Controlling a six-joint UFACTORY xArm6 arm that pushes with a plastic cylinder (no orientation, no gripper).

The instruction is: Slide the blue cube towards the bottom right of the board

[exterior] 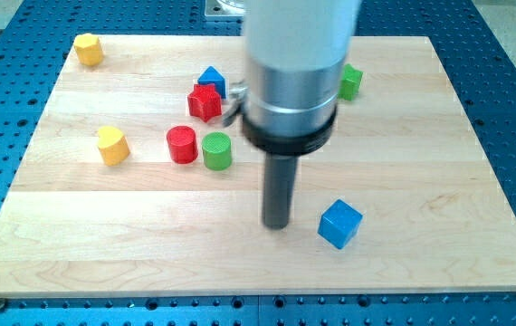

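The blue cube [340,224] lies on the wooden board [149,244], right of centre and near the view's bottom. My tip [277,225] rests on the board just left of the cube, a small gap apart from it. The arm's wide silver body rises above the rod and hides part of the board's middle top.
A red cylinder [182,144] and a green cylinder [216,150] stand side by side left of centre. A red star-like block [205,102] and a blue triangular block [211,79] sit above them. Yellow blocks lie at the left [112,145] and top left [89,49]. A green block [350,81] peeks out right of the arm.
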